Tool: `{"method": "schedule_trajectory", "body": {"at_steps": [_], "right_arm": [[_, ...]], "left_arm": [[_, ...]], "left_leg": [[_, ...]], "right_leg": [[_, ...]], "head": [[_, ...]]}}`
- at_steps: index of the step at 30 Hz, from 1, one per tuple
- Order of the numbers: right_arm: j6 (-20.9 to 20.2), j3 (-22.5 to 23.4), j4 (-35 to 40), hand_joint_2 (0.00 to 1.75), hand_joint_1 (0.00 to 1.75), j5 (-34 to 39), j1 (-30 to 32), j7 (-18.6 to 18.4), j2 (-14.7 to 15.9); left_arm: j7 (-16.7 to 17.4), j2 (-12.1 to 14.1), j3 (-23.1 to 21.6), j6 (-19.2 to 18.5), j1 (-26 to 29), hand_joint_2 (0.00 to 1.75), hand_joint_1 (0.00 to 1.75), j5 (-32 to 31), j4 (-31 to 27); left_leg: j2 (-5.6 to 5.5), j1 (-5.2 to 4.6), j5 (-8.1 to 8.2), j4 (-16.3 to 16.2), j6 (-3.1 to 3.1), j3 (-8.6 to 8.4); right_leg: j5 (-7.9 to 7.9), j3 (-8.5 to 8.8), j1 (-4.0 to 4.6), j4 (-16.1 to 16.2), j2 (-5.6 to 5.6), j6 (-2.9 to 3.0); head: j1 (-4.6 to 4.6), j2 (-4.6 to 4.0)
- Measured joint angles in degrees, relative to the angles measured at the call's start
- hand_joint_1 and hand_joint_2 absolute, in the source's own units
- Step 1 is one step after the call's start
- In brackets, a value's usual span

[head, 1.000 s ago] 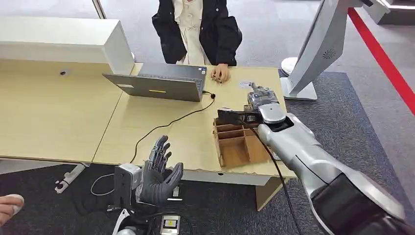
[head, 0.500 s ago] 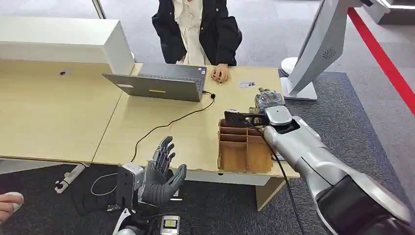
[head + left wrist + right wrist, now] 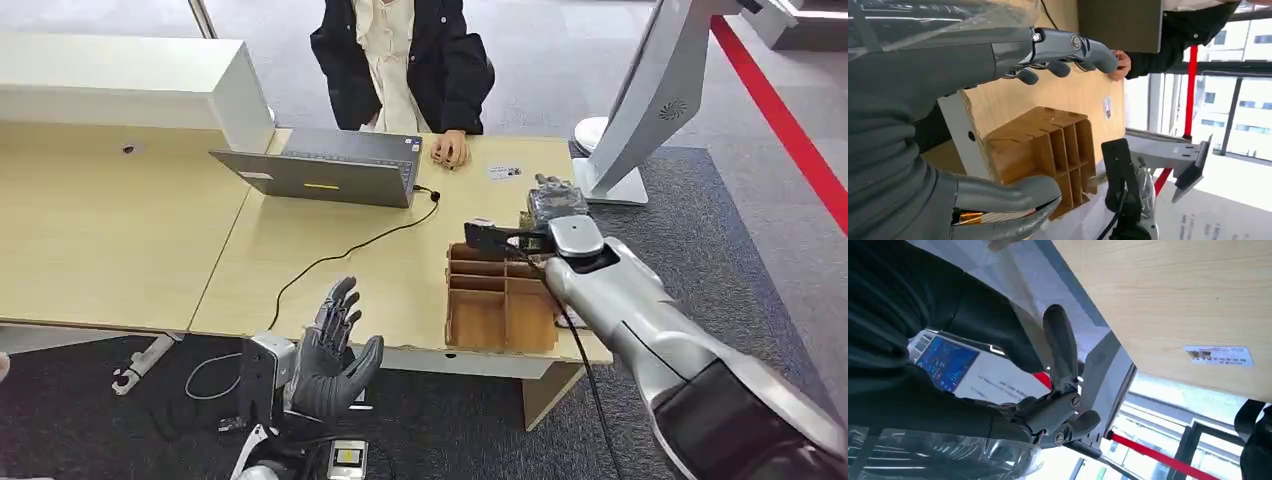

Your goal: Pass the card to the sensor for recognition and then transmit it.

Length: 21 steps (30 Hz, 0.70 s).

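At the lower centre of the head view the left hand (image 3: 330, 355) is held up at the table edge, fingers spread, holding nothing. Right of centre stands a wooden divided box (image 3: 497, 300) on the table (image 3: 130, 240). Just above it the right hand (image 3: 552, 205) reaches forward; whether its fingers are closed I cannot tell. Farther up, the card (image 3: 504, 172) lies flat beside a person's hand (image 3: 449, 150) and the laptop (image 3: 325, 170).

Card (image 3: 504, 172) print too small to read; person (image 3: 405, 60) cut off at head view's top edge
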<state>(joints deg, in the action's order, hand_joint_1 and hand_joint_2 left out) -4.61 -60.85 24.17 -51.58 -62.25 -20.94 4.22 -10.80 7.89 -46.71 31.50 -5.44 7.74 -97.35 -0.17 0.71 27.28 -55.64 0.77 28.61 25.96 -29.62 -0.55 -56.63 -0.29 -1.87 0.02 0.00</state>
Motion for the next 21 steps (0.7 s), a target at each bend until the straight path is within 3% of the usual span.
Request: {"method": "schedule_trajectory", "body": {"at_steps": [3,10,21], "right_arm": [[1.2,0.0,0.5,1.75,1.75,-0.6,0.0,-1.0,0.3],[8.8,1.1,4.0,1.75,1.75,-4.6,-2.6,-3.8,2.0],[9.7,1.8,7.3,1.75,1.75,-6.1,-5.0,-4.5,2.7]], "left_arm": [[0.0,0.0,0.0,-0.6,0.0,1.75,0.00,0.0,0.1],[-1.2,-0.9,0.0,-1.9,-0.5,1.75,0.00,-1.0,1.2],[-1.5,-1.6,0.0,-1.9,-0.6,1.75,0.00,-1.2,2.0]], "left_leg": [[0.00,0.00,0.00,0.0,0.00,0.00],[0.04,-0.01,0.00,0.0,0.00,0.00],[0.03,0.00,0.00,0.0,0.00,0.00]], "right_leg": [[0.00,0.00,0.00,0.0,0.00,0.00],[-0.01,0.00,-0.01,0.0,0.05,0.00],[-0.01,0.00,0.00,0.0,0.04,0.00]], "head": [[0.00,0.00],[0.00,0.00],[-0.02,0.00]]}}
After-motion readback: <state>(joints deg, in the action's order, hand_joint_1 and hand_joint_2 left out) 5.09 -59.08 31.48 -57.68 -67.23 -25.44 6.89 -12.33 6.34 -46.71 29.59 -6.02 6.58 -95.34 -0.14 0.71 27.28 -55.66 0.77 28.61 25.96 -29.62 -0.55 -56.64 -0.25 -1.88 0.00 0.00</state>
